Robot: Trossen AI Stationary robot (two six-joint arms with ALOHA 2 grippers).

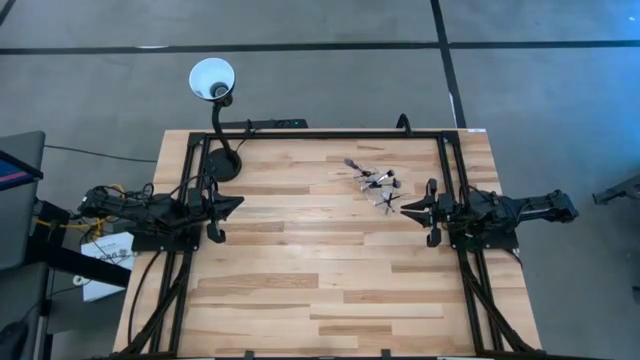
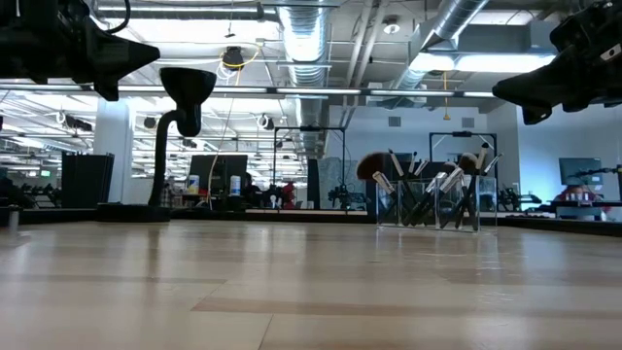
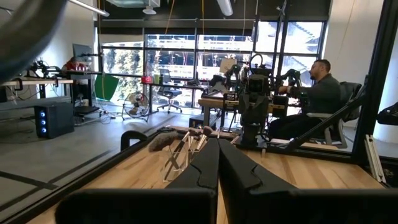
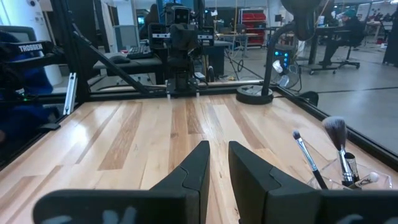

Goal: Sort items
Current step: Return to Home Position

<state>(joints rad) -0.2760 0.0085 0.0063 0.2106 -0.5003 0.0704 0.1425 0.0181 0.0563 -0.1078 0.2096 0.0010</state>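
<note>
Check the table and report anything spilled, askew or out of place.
Nothing stands out. The brushes lean at mixed angles, but all stand inside the clear organizer, with none loose on the table. The lamp stands upright at the far left corner. The left tool and right tool hold nothing.

One left gripper [image 1: 238, 205], one right gripper [image 1: 406, 210], one lamp [image 1: 213, 80], one clear holder [image 2: 428, 210], and brushes [image 1: 373, 181] too bunched to count.
</note>
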